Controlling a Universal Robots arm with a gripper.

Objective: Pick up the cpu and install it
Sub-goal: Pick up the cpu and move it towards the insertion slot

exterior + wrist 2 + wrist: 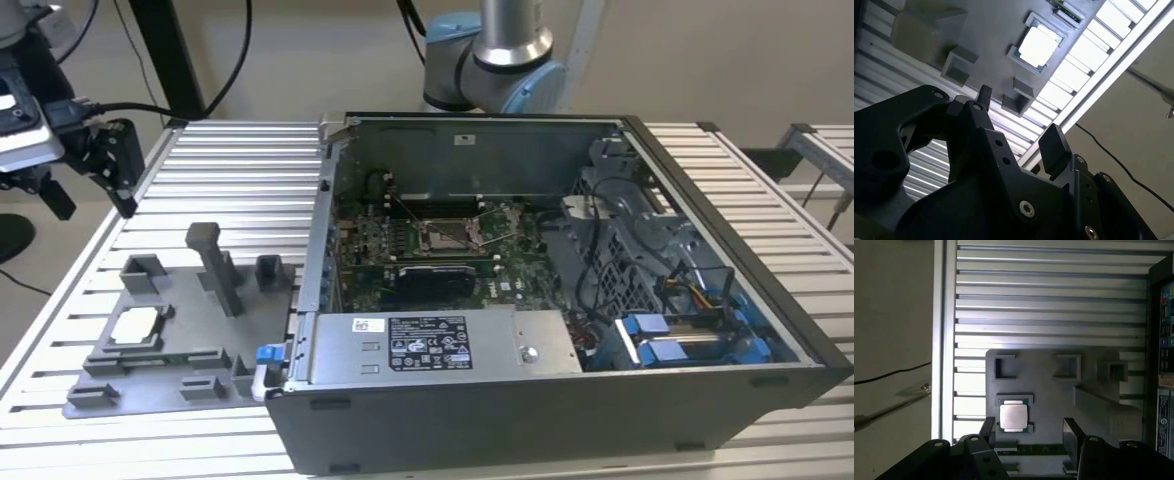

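Wide, empty fingers [1072, 434] hang above the table, behind the cpu [1013, 416], lying flat in its grey holder [1054, 400].

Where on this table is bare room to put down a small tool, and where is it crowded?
Free: the ribbed table behind the tray, left of the case in the exterior view; also the strip right of the case. Crowded: the tray, holding the cpu, and the case's inside.

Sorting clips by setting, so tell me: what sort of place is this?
Probably a robotics lab bench for PC assembly: an open computer case on a slatted metal table, the cpu in a grey fixture tray, a robot arm behind.
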